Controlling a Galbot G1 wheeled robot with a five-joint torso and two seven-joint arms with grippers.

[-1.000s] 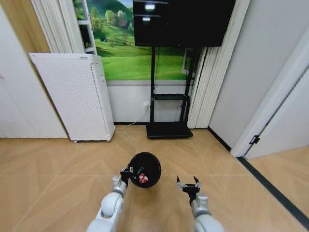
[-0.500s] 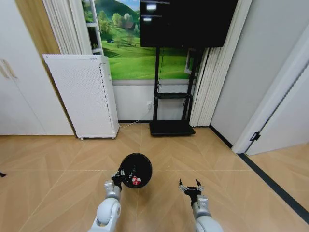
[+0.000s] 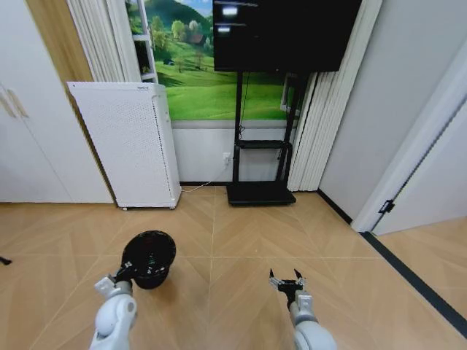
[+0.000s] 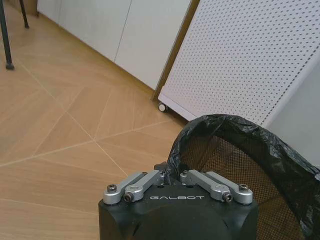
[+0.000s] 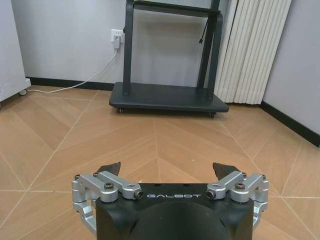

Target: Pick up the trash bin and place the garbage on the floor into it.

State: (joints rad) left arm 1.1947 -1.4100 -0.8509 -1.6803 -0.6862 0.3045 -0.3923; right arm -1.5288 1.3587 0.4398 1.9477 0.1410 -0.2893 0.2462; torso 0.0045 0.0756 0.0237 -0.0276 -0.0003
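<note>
Right gripper: the right gripper (image 3: 286, 279) hangs low and right of centre in the head view, over bare wood floor (image 3: 241, 248); its jaws are spread wide with nothing between them, as the right wrist view (image 5: 167, 172) confirms.
Left gripper: the left gripper (image 3: 124, 273) sits at lower left of the head view, jaws clenched on the near rim of the trash bin (image 3: 150, 257); in the left wrist view (image 4: 170, 176) the fingers pinch the black liner at the rim.
Bin: the bin's mouth faces up and towards the camera, its inside too dark to read from the head view.
Garbage: no litter can be made out on the floor ahead.
Doing it well: keep the rim pinch firm and the mouth level, since a thin liner edge could slip, I judge; keep the free gripper open and low for litter.
Beyond: white perforated appliance (image 3: 131, 142) at upper left, black TV stand (image 3: 260, 193) at centre.
</note>
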